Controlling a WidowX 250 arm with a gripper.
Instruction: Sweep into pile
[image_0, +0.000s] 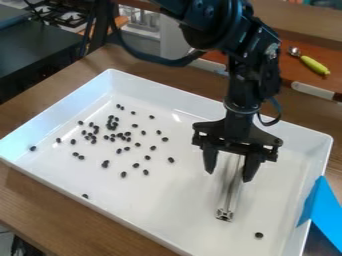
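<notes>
My gripper (229, 176) over the right half of the white tray (160, 97), fingers apart on either side of a slender metal tool (225, 214). Dark beans (112, 127) scattered loosely across the left half, thickest toward mid-scatter; one outlier by the near edge, a lone one near the near right corner. Blue object (324, 210) at the right edge.

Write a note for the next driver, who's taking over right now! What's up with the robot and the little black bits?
Black two-finger gripper: open, a long silver metal tool between its fingers.
Small, black, bean-like bits: scattered in the white rectangular tray, mostly toward the picture's left; one stray bit sits at lower right.
Done: some bunched loosely, no single pile yet.
Left: sweep all together, strays too.
</notes>
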